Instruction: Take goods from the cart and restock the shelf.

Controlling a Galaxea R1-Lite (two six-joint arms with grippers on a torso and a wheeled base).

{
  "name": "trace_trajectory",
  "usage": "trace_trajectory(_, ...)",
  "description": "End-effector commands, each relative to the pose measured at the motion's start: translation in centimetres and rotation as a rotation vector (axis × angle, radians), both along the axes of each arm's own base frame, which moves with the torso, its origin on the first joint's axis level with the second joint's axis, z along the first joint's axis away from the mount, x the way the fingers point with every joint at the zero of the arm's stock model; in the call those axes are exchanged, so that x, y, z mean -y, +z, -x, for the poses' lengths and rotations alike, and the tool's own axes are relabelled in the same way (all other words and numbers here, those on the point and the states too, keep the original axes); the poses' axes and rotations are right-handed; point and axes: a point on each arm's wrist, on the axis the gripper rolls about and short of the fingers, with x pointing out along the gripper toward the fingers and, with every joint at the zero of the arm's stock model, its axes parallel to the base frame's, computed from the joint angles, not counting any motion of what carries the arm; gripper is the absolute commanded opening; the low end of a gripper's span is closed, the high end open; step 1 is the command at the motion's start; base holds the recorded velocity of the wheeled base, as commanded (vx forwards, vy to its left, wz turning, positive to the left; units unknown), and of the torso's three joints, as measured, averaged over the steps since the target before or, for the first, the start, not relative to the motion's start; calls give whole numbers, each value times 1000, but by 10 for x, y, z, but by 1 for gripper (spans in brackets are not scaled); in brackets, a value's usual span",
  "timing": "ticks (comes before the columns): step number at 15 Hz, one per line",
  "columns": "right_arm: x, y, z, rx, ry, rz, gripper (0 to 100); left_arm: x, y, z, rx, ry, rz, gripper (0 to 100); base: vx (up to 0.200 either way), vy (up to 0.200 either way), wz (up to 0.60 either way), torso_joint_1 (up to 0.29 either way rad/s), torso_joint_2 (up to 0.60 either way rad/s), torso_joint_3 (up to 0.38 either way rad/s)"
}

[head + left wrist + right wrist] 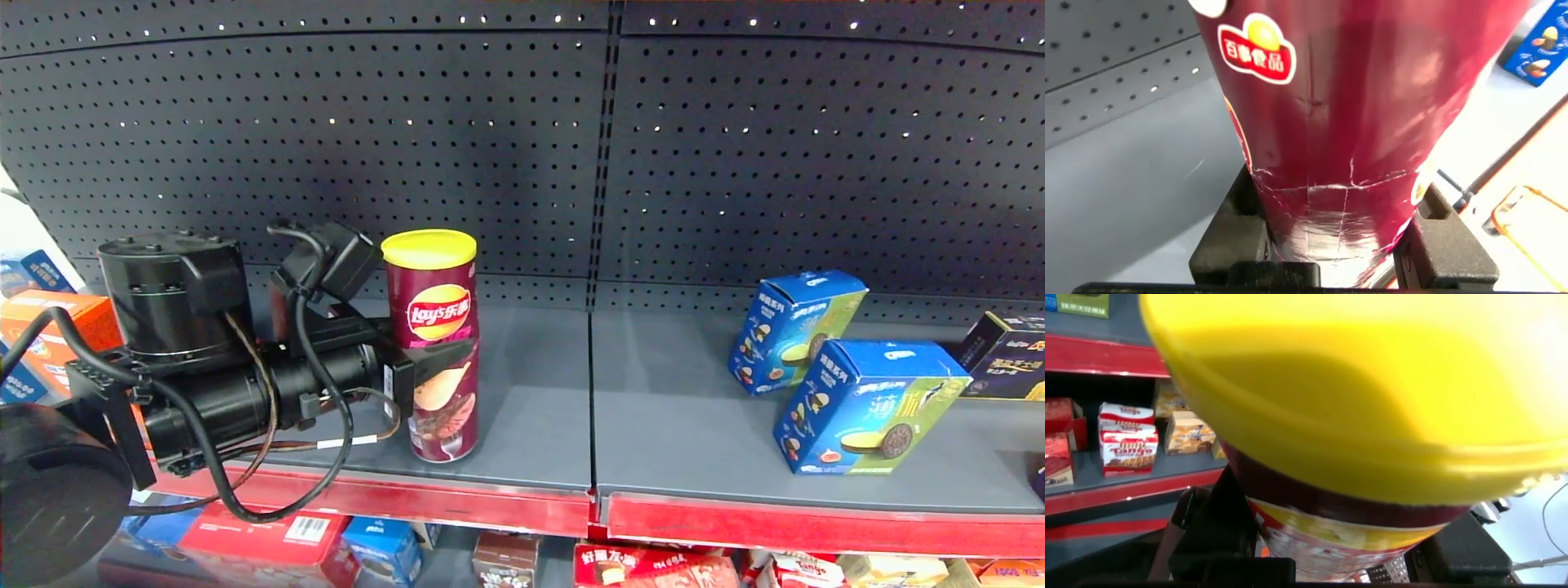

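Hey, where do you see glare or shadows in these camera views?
Head view: light pinpricks through the pegboard holes. Left wrist view: pale sheen low on the chip can. Right wrist view: a shaded band crosses the yellow lid of the second chip can.

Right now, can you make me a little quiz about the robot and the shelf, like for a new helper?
1. True or false: the chip can on the shelf stands upright.
2. What colour is its lid? A red, B yellow, C green.
3. Fill in: the left gripper is shut on the ____.
Key: 1 true; 2 B; 3 chip can.
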Motion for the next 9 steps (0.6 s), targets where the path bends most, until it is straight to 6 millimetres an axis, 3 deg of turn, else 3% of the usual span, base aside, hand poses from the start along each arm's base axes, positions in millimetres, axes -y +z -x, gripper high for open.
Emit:
trace_trajectory(1,-1,-1,2,-5,2,-3,0,-1,0,0,1,3,1,0,0,0,0,0,0,0)
trace_trajectory(9,-3,-6,5,-25,2,-17,0,5,-4,-14,12,-1,-4,0,0,0,0,0,0,0)
